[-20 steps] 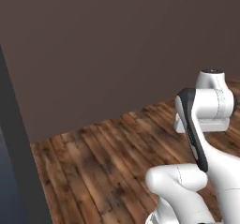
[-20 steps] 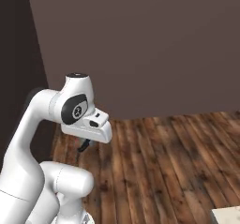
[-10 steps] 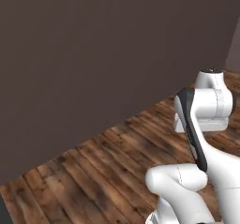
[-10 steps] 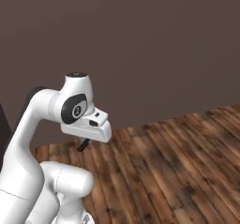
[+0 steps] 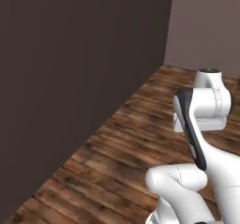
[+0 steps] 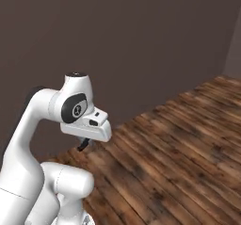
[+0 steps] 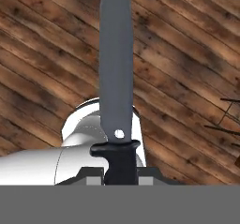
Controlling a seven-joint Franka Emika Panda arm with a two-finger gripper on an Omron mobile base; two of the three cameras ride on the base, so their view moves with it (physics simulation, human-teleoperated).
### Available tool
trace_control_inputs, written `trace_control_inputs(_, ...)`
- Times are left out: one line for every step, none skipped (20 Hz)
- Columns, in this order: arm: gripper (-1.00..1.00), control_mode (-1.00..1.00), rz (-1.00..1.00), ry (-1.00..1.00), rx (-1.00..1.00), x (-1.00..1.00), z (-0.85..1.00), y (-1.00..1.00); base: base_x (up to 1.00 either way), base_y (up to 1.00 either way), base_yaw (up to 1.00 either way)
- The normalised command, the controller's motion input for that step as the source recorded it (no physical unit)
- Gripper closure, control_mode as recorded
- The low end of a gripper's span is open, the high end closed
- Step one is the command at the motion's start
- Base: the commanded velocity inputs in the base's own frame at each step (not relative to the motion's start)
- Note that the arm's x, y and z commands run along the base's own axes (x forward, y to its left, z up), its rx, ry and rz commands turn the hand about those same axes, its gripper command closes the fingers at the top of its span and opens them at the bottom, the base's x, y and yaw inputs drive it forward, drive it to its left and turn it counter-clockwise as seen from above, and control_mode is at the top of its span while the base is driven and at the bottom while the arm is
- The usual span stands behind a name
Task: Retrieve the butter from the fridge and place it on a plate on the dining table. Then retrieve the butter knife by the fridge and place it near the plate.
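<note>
The jaws are closed on the black handle of the butter knife, gripping it at the handle's lower end, so that the grey blade runs straight out along the hand's line of sight and reaches the top of the hand view. The gripper itself sits at the bottom of that view, and the handle's guard and the small rivet hole in the blade lie just beyond it.

The knife looks slim, stiff and light, so its weight should not trouble the grip. The risk is more likely rotation: a narrow, smooth handle held near one end could pivot or slide between the pads if the hand swings hard. A hold on the handle, as here, seems the right place, since the flat blade would be thinner and slicker to pinch.

Beyond the blade lies the brown wooden floor, well below the knife. In the base views the white arm is folded close to the base, the hand tucked low, with a dark wall ahead and the floor running toward a corner. The butter, plate and dining counter cannot be placed from these pictures.
</note>
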Motion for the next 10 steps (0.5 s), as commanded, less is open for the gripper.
trace_control_inputs(1.00,1.00,0.00,0.00,0.00,0.00,0.00,0.00,0.80,0.00,-0.64)
trace_control_inputs(1.00,1.00,0.00,0.00,0.00,0.00,0.00,0.00,0.74,0.00,-0.67)
trace_control_inputs(1.00,1.00,0.00,0.00,0.00,0.00,0.00,0.00,0.71,0.00,-0.69)
trace_control_inputs(1.00,1.00,0.00,0.00,0.00,0.00,0.00,0.00,0.70,0.00,-0.70)
trace_control_inputs(1.00,1.00,0.00,0.00,0.00,0.00,0.00,0.00,0.69,0.00,-0.71)
trace_control_inputs(1.00,1.00,0.00,0.00,0.00,0.00,0.00,0.00,0.69,0.00,-0.72)
trace_control_inputs(1.00,1.00,0.00,0.00,0.00,0.00,0.00,0.00,0.68,0.00,-0.73)
trace_control_inputs(1.00,1.00,0.00,0.00,0.00,0.00,0.00,0.00,0.71,0.00,-0.73)
trace_control_inputs(1.00,1.00,0.00,0.00,0.00,0.00,0.00,0.00,0.74,0.02,-0.72)
trace_control_inputs(1.00,1.00,0.00,0.00,0.00,0.00,0.00,0.00,0.74,0.11,-0.73)
